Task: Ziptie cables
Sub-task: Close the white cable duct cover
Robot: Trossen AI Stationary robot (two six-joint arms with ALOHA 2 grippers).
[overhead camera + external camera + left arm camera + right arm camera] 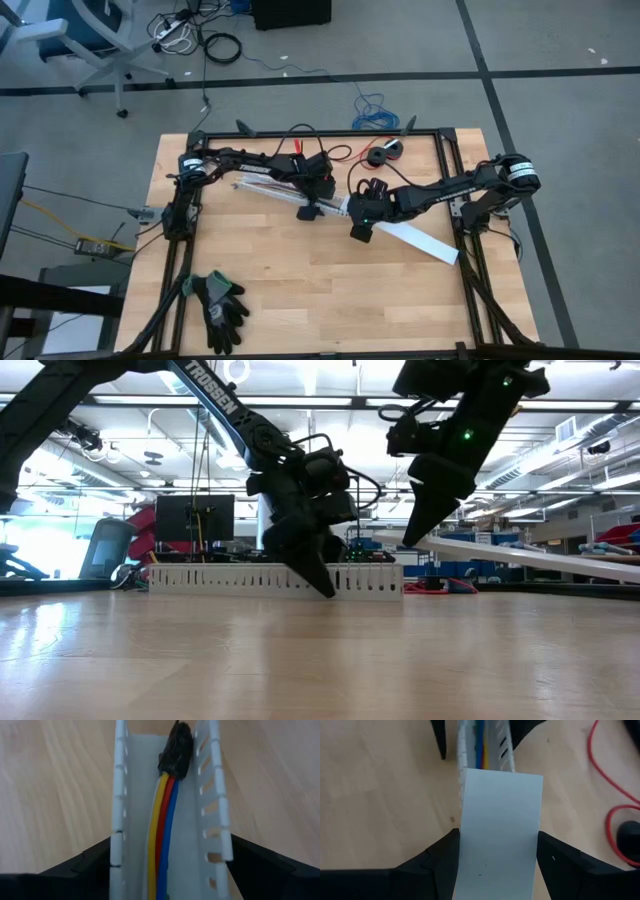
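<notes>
Two hands work near the surface's middle, a little toward twelve o'clock. Left hand (167, 870), spread wide, straddles the slotted white tray (120, 810) holding the cables (162, 825). Right hand (497, 855) grips the white lid (500, 820).

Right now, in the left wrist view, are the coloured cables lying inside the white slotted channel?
Yes: the cables, yellow, red and blue, run along the floor of the white slotted channel between its two walls, ending in a dark tip.
</notes>
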